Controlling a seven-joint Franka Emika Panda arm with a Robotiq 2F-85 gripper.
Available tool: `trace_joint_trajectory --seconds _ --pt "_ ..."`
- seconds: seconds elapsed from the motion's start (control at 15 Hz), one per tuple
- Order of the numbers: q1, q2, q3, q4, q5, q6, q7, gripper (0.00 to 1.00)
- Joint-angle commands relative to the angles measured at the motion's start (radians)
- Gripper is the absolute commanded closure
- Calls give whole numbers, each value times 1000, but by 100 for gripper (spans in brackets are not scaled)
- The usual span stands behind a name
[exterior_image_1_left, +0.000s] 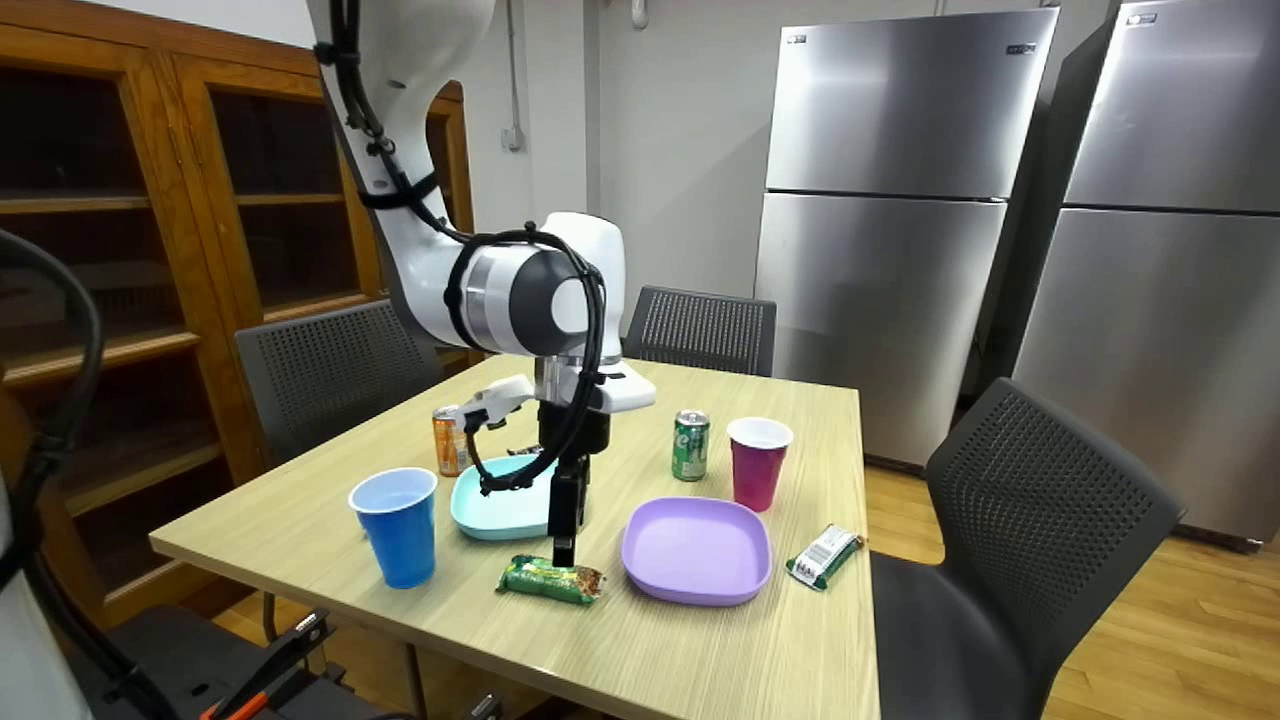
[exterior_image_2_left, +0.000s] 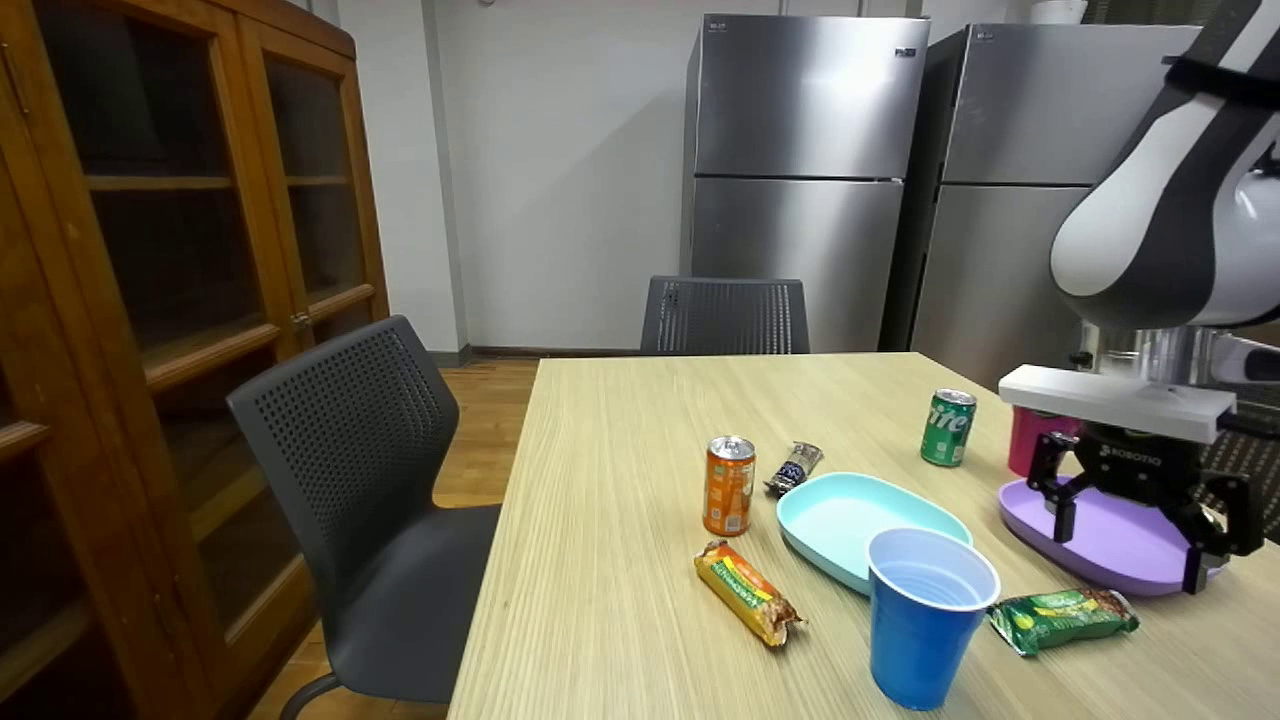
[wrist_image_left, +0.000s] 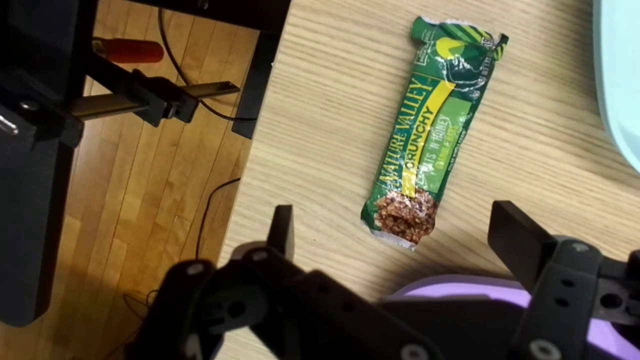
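My gripper (wrist_image_left: 397, 232) is open and empty above the table. Its fingertips are wide apart in the wrist view, and it also shows in both exterior views (exterior_image_1_left: 564, 550) (exterior_image_2_left: 1129, 548). Nearest to it is a green Nature Valley bar (wrist_image_left: 425, 135), lying flat. Its lower end lies between and just ahead of the fingertips in the wrist view. The bar shows in both exterior views (exterior_image_1_left: 550, 580) (exterior_image_2_left: 1065, 618). A purple plate (exterior_image_1_left: 697, 550) lies beside the bar, partly hidden by the gripper in the wrist view (wrist_image_left: 460, 286). A light-blue plate (exterior_image_2_left: 860, 510) lies on the bar's other side.
A blue cup (exterior_image_2_left: 920, 640) stands near the bar. An orange can (exterior_image_2_left: 729, 487), a yellow bar (exterior_image_2_left: 748, 592), a dark bar (exterior_image_2_left: 795, 468), a green can (exterior_image_1_left: 690, 445), a magenta cup (exterior_image_1_left: 758, 470) and another wrapped bar (exterior_image_1_left: 825, 556) are on the table. Chairs (exterior_image_1_left: 1010, 560) surround it.
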Motion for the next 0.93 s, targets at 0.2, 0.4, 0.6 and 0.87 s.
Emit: trace_joint_trajectory --seconds 0.2,0.4,0.6,0.87 --pt "42 25 -28 19 9 -2 7 0" --pt "42 25 -31 21 9 -2 7 0" --pt "55 55 -33 20 7 38 38 0" --pt "67 123 -23 29 53 98 25 0"
